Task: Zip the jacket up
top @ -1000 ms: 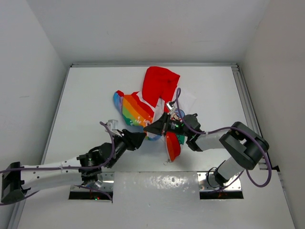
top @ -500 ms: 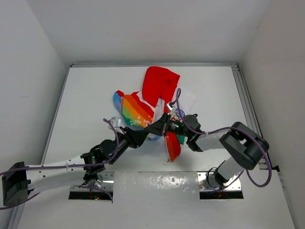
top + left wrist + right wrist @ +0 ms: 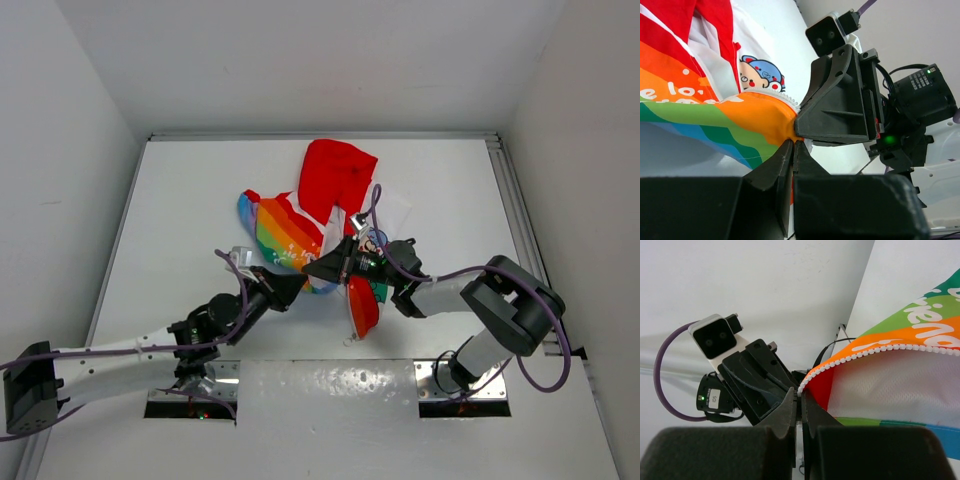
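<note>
The jacket (image 3: 288, 234) lies mid-table, red hood (image 3: 338, 175) at the far end and rainbow panel to the left. My left gripper (image 3: 298, 283) is shut on the orange hem corner (image 3: 765, 117), and a sliver of orange cloth shows between its fingers. My right gripper (image 3: 308, 268) meets it tip to tip from the right. It is shut on the end of the white zipper teeth (image 3: 880, 351), beside the red lining. The cartoon print (image 3: 760, 75) shows behind in the left wrist view. The zipper slider is hidden.
A red fold of the jacket (image 3: 362, 305) lies under the right arm, near the front edge. White walls box in the table, with a metal rail (image 3: 508, 195) along its right side. Metal base plates (image 3: 330, 385) sit at the near edge.
My left gripper has closed on the jacket's hem; it stood open before. The right gripper has held its place, shut.
</note>
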You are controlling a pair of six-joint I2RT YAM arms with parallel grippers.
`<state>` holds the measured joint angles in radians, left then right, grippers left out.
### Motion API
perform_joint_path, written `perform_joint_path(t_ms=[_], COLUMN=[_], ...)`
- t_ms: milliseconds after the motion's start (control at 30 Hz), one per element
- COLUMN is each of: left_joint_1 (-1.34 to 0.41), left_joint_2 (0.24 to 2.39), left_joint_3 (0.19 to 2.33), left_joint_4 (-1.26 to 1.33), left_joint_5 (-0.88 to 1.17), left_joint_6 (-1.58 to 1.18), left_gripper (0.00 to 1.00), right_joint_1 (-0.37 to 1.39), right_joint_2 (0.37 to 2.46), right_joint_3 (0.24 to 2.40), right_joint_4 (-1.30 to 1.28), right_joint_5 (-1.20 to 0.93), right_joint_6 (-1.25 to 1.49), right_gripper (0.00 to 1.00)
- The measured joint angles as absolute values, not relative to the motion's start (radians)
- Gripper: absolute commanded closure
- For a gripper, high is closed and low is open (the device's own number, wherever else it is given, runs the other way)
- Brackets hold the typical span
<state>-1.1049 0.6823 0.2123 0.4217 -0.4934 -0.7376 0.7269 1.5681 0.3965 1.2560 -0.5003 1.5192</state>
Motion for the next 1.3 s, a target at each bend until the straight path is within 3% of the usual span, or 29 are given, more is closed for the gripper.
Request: perform_joint_path(t_ms=[133, 267, 300, 400, 500, 567, 667, 700, 733, 1000, 1233, 1300], left_joint_1=[-1.105, -1.105, -1.105, -1.105, -1.105, -1.105, -1.104, -1.104, -1.104, -1.104, -1.104, -1.104], left_joint_2=[0.669, 0.667, 0.667, 0.670, 0.670, 0.670, 0.682, 0.687, 0.692, 0.739, 0.820, 0.830], left_joint_3=[0.212, 0.213, 0.216, 0.252, 0.295, 0.305, 0.307, 0.307, 0.307, 0.328, 0.365, 0.365], left_joint_4=[0.415, 0.405, 0.391, 0.339, 0.313, 0.308, 0.290, 0.286, 0.283, 0.286, 0.298, 0.296], left_joint_5=[-0.494, -0.503, -0.514, -0.560, -0.602, -0.623, -0.638, -0.641, -0.642, -0.647, -0.631, -0.624], left_joint_6=[-0.734, -0.702, -0.694, -0.654, -0.627, -0.617, -0.607, -0.606, -0.604, -0.543, -0.502, -0.501], left_gripper=[1.00, 1.00, 1.00, 1.00, 1.00, 1.00, 1.00, 1.00, 1.00, 1.00, 1.00, 1.00], right_joint_1=[0.727, 0.727, 0.727, 0.722, 0.722, 0.721, 0.722, 0.721, 0.722, 0.742, 0.855, 0.886], right_joint_2=[1.568, 1.568, 1.567, 1.537, 1.430, 1.338, 1.185, 1.139, 1.096, 0.962, 1.021, 1.052], right_joint_3=[0.397, 0.397, 0.397, 0.384, 0.366, 0.363, 0.363, 0.364, 0.366, 0.376, 0.405, 0.429], right_joint_4=[1.257, 1.257, 1.256, 1.253, 1.166, 1.055, 0.833, 0.754, 0.666, 0.042, -0.216, -0.250], right_joint_5=[-0.501, -0.501, -0.501, -0.499, -0.477, -0.445, -0.368, -0.341, -0.311, -0.136, -0.025, 0.001], right_joint_6=[1.522, 1.517, 1.512, 1.472, 1.385, 1.308, 1.161, 1.116, 1.074, 0.831, 0.760, 0.752], right_gripper=[1.00, 0.70, 0.54, 0.41, 0.37, 0.37, 0.85, 0.96, 1.00, 1.00, 1.00, 0.94])
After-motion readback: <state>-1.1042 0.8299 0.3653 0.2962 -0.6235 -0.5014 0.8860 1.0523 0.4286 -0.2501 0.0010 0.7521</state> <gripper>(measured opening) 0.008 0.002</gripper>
